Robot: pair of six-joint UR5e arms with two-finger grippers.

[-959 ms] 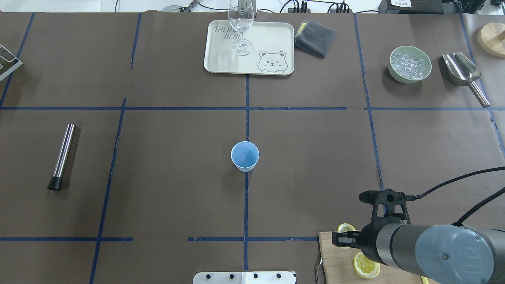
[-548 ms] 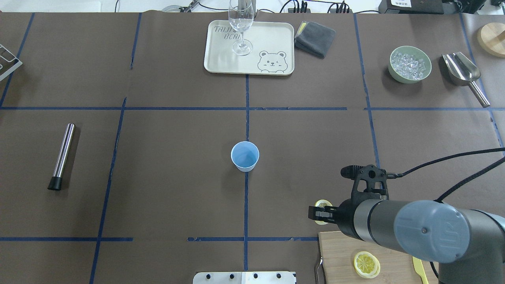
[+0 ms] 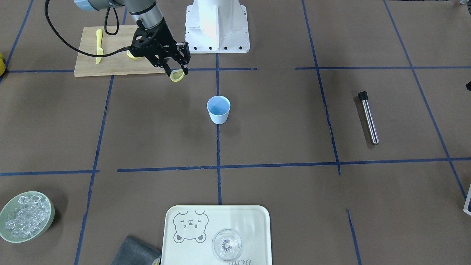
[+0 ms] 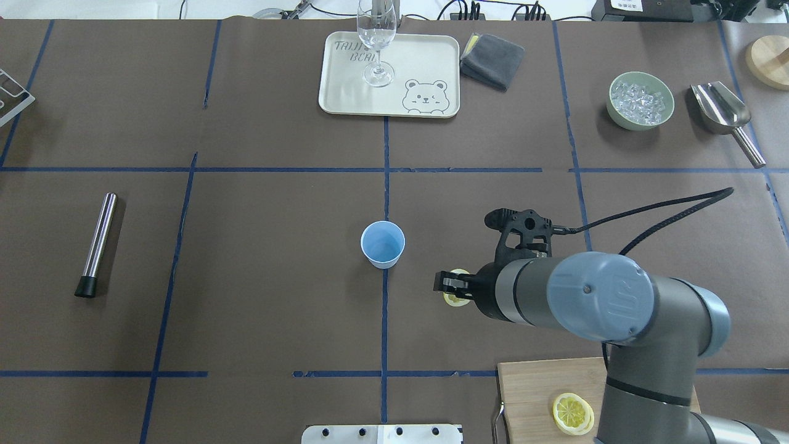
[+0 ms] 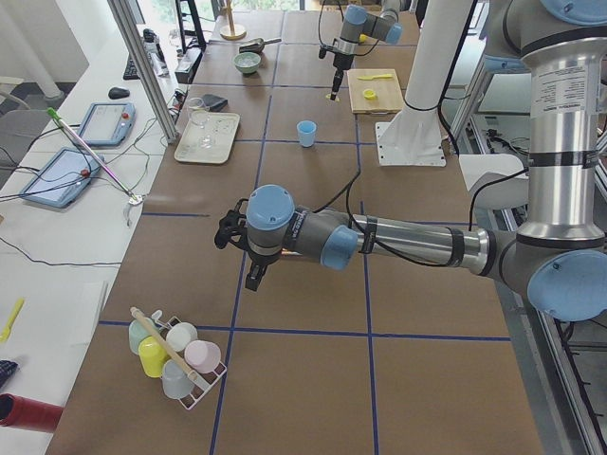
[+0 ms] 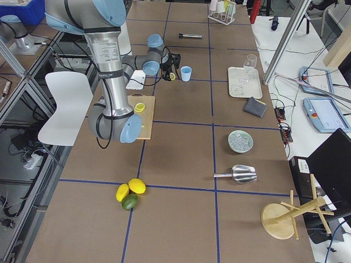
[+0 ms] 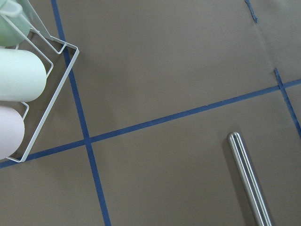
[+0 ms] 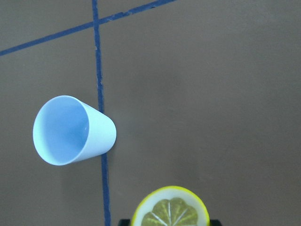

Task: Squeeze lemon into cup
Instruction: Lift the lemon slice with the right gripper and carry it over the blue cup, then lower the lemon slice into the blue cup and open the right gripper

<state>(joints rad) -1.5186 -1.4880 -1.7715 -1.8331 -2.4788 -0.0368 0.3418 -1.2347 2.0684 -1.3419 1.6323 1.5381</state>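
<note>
The light-blue cup (image 4: 383, 244) stands upright at the table's middle, also in the front view (image 3: 218, 109) and the right wrist view (image 8: 70, 130). My right gripper (image 4: 453, 288) is shut on a lemon slice (image 4: 457, 298) and holds it above the table, to the right of the cup and apart from it. The held slice also shows in the front view (image 3: 177, 76) and the right wrist view (image 8: 170, 211). A second lemon slice (image 4: 572, 413) lies on the wooden board (image 4: 530, 394). My left gripper (image 5: 254, 277) shows only in the exterior left view; I cannot tell whether it is open.
A tray (image 4: 345, 92) with a clear glass (image 4: 376, 43) and a grey cloth (image 4: 492, 60) are at the back. An ice bowl (image 4: 640, 100) and scoop (image 4: 724, 117) are back right. A steel rod (image 4: 98, 243) lies left. A yellow knife (image 3: 98, 46) lies on the board.
My right arm has moved from the board forward and left toward the cup, carrying the lemon slice off the board and over the table.
</note>
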